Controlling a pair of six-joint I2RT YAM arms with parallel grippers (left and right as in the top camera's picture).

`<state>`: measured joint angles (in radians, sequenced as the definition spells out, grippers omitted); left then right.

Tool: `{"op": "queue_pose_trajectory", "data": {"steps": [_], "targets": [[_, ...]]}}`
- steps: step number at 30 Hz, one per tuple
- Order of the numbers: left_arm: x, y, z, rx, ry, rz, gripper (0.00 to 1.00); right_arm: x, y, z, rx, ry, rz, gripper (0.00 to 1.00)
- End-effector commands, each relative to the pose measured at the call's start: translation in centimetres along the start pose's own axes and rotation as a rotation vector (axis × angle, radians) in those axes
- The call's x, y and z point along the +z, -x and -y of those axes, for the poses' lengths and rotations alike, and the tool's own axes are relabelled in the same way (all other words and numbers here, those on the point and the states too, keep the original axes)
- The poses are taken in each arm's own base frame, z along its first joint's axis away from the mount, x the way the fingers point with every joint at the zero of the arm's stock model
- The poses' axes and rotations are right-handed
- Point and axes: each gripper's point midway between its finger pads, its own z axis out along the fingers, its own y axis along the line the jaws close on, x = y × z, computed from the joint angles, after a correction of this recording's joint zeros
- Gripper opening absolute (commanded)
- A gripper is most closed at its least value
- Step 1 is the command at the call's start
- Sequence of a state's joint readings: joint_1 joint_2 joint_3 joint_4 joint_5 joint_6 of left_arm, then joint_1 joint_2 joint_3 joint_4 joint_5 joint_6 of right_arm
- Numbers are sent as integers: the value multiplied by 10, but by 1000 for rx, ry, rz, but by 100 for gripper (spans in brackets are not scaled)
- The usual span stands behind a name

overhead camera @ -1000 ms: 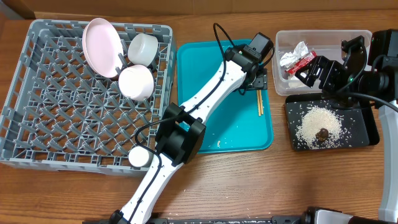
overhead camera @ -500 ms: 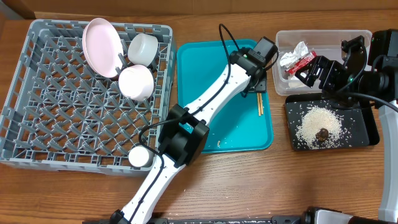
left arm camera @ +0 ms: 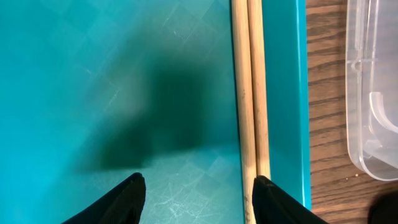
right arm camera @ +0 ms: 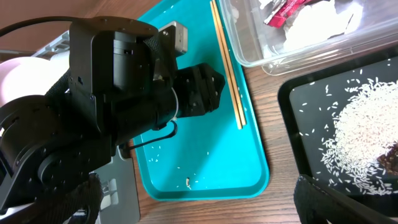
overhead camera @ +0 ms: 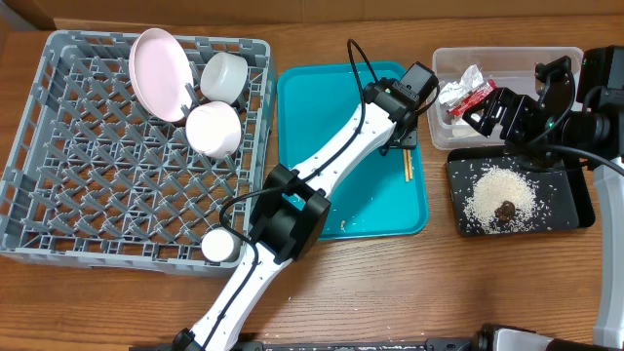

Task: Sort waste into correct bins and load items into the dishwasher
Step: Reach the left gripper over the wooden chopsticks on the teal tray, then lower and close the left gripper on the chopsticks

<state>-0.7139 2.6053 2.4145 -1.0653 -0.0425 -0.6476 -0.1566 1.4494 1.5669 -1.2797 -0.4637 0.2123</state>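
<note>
The grey dish rack (overhead camera: 97, 195) on the wooden surface (overhead camera: 390, 283) carries a pink plate (overhead camera: 158, 58), bowls (overhead camera: 213, 127) and a small cup (overhead camera: 218, 244). Beside it, the teal tray (overhead camera: 370, 195) bears the chopsticks (left arm camera: 252, 93) along its right rim. Further right, the clear tub (overhead camera: 507, 54) holds the wrapper (overhead camera: 463, 93) and the black tray (overhead camera: 570, 205) the rice (overhead camera: 502, 185) and brown lump (overhead camera: 505, 209). The left fingers (left arm camera: 124, 202) stand partly apart and empty over the teal tray, one tip over the chopsticks, while the right fingers (right arm camera: 68, 199) are spread wide, holding nothing.
</note>
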Motion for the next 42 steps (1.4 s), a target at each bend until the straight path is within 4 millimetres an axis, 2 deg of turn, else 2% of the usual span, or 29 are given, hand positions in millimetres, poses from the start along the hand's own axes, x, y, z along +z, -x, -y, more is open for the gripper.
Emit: {"op": "queue_pose_trajectory", "data": {"steps": [1,23,32,42], "targets": [[13,-8,-3,22,31,-15,57,-1,2,1,-4,-3,7,100],[14,-12,0,30,31,-21,61,-1,2,1,-4,-3,7,100],[37,-26,-4,28,49,-66,61,-1,2,1,-4,-3,7,100],[38,-28,-10,31,79,-72,55,-1,2,1,-4,-3,7,100]]}}
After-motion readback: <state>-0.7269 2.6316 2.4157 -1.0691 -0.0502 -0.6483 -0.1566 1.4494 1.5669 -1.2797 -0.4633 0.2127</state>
